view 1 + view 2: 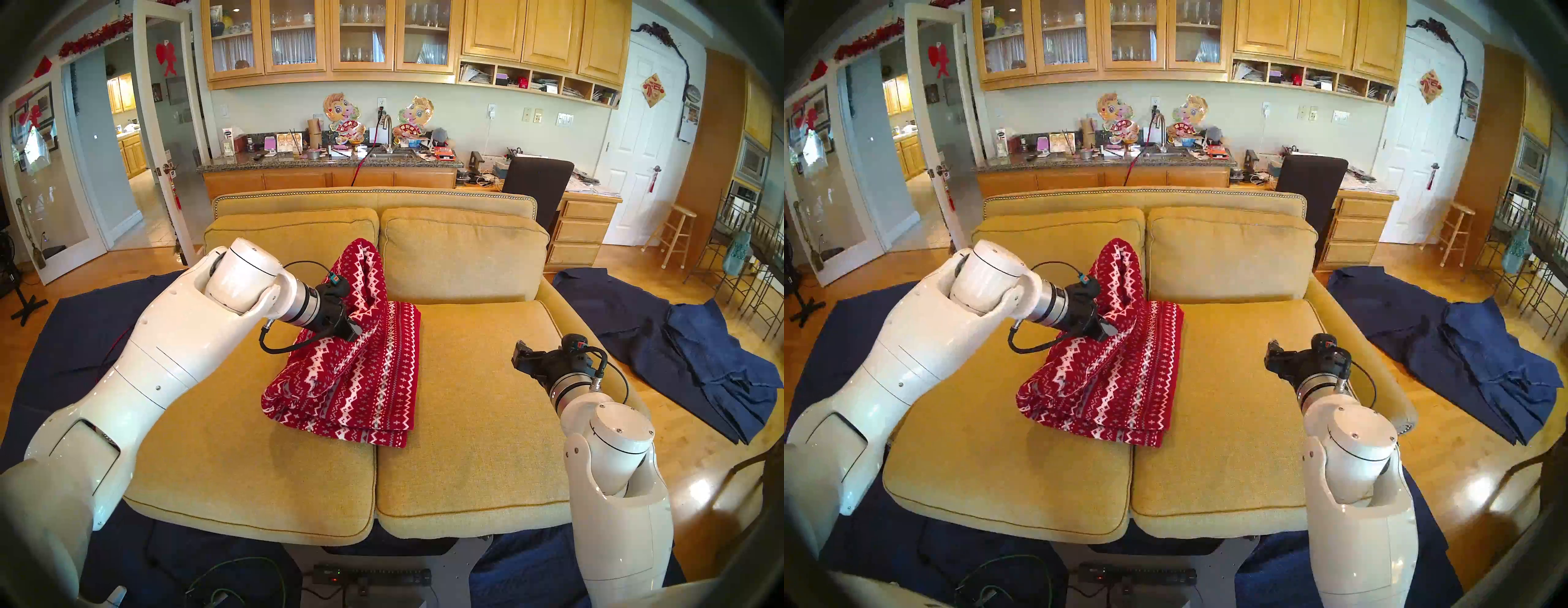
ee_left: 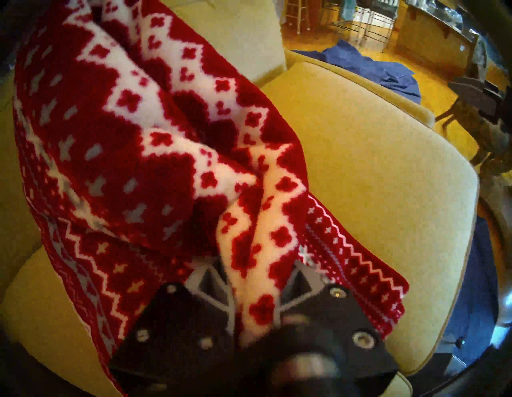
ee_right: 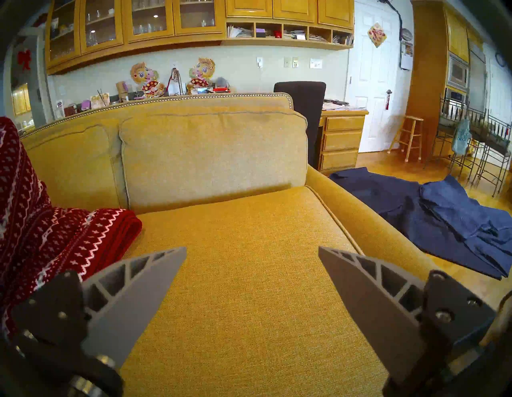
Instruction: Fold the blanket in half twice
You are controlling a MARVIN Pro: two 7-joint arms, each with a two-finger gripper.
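The red blanket (image 1: pixel 365 382) with white and grey zigzag stripes lies partly folded across the seam of the yellow sofa's seat cushions (image 1: pixel 254 458). Part of it is lifted up in a hump against the backrest. My left gripper (image 1: pixel 356 330) is shut on a bunched fold of the blanket (image 2: pixel 255 277) and holds it above the flat layers. The blanket also shows in the head stereo right view (image 1: pixel 1115 382) and at the left of the right wrist view (image 3: pixel 50 235). My right gripper (image 3: pixel 252 277) is open and empty, hovering over the right seat cushion (image 3: pixel 249 249), apart from the blanket.
Dark navy cloths (image 1: pixel 700 352) lie on the wooden floor to the right of the sofa, and another navy cloth (image 1: pixel 76 331) lies to the left. Two back cushions (image 1: pixel 462 254) stand behind the blanket. A power strip and cables (image 1: pixel 373 577) sit below the sofa's front edge.
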